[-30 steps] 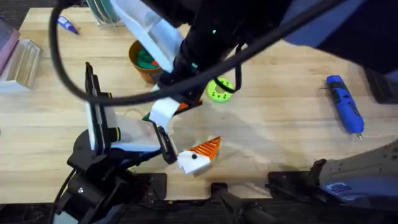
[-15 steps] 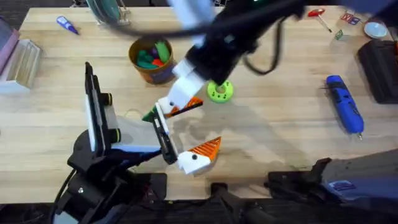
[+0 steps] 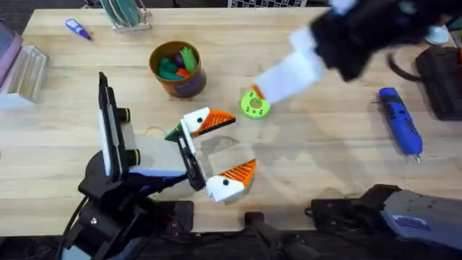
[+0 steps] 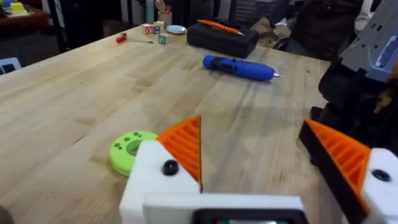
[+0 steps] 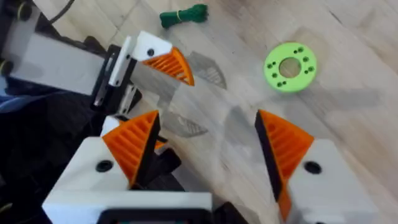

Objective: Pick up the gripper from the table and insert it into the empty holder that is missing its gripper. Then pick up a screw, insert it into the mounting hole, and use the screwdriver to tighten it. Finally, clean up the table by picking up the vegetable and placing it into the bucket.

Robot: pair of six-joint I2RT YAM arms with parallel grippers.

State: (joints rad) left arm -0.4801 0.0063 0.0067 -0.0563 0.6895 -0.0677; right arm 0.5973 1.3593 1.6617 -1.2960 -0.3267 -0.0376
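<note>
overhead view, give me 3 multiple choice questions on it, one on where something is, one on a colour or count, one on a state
1. Where does the screwdriver lie on the table?
A. by the far left edge
B. on the right side
C. inside the bucket

2. What colour is the round disc with holes?
A. bright green
B. red
C. white

3. How do the left gripper's fingers stand?
A. shut on the disc
B. shut on the screwdriver
C. open, holding nothing

Answers:
1 B: the blue driver rests on bare wood at the right, apart from the bucket.
2 A: it is bright green beside the orange fingertips.
3 C: its two orange-tipped fingers are spread, with bare table between them.
</note>
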